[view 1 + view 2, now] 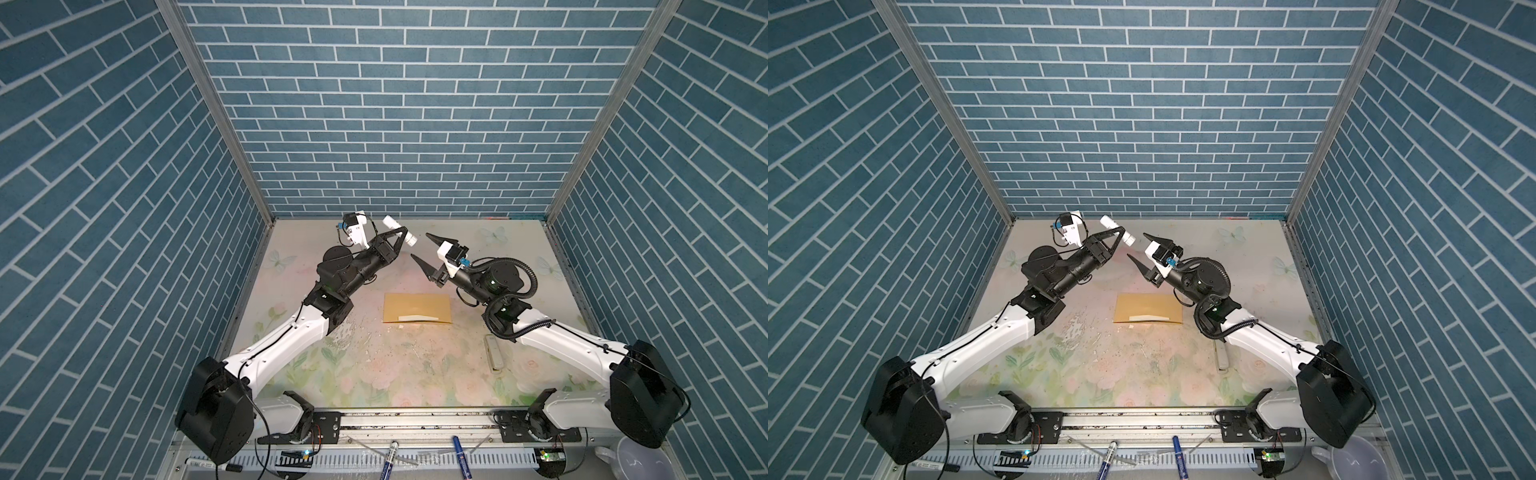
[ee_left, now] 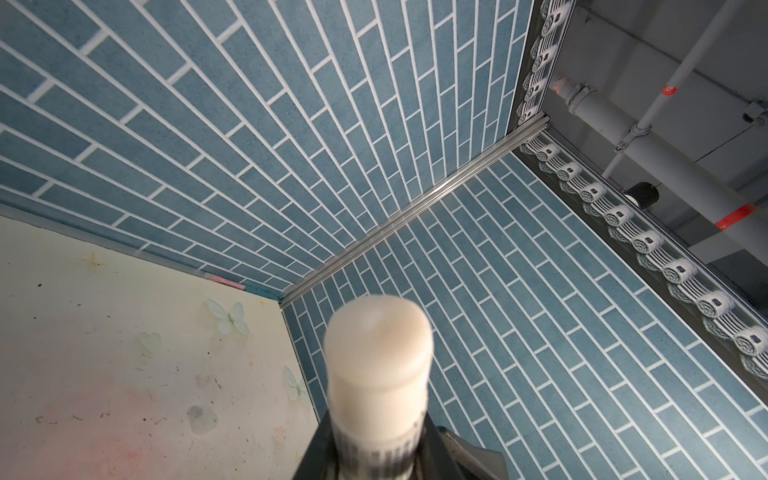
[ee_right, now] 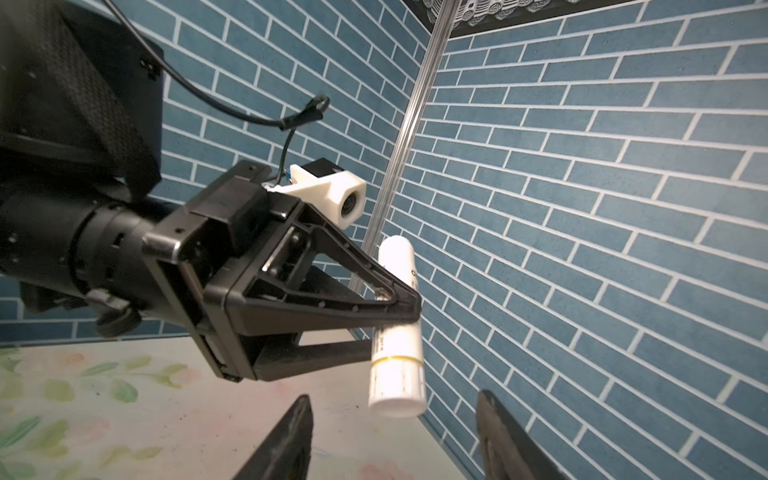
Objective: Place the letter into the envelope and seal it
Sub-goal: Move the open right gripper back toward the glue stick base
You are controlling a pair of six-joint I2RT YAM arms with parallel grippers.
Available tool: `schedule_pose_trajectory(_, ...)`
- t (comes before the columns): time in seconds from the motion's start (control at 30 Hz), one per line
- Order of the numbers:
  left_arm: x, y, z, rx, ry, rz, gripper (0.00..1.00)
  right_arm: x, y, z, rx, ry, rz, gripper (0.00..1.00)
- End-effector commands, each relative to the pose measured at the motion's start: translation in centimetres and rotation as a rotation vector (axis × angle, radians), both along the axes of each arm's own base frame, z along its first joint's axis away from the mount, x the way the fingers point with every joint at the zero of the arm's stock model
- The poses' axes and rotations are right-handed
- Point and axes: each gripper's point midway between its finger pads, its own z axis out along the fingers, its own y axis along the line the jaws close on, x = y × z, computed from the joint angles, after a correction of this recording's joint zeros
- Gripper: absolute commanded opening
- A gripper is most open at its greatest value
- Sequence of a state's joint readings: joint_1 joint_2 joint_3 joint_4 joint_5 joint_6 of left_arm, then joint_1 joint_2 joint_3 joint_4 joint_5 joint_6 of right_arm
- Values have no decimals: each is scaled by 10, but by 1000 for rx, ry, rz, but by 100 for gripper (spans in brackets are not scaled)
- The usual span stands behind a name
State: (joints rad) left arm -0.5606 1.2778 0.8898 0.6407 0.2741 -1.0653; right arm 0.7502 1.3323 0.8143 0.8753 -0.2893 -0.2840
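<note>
The white cylindrical glue stick (image 2: 378,357) is blurred and cut off in the left wrist view. The left gripper (image 1: 402,231) is clamped on it, held above the table, and the right gripper (image 1: 420,245) gapes just beside it. The long mustard-yellow paper envelope (image 1: 417,305) lies flat mid-table on the floral tabletop (image 1: 374,374). A pale strip (image 1: 417,318) runs along its near edge; I cannot tell what it is.

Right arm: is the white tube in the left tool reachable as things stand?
Probably yes: the right tool stands open, facing the white tube, whose end sticks out clear of the left tool.
</note>
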Motion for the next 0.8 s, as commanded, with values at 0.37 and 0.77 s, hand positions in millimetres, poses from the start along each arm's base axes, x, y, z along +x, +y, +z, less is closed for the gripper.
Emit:
schedule_pose_trajectory(0.37, -1, -1, 12, -25, -34, -15, 0, 11, 14, 17, -3, -143, -115, 46)
schedule_pose_trajectory(0.77, -2, 0, 11, -24, -34, -17, 0, 14, 18, 25, 26, -164, -141, 40)
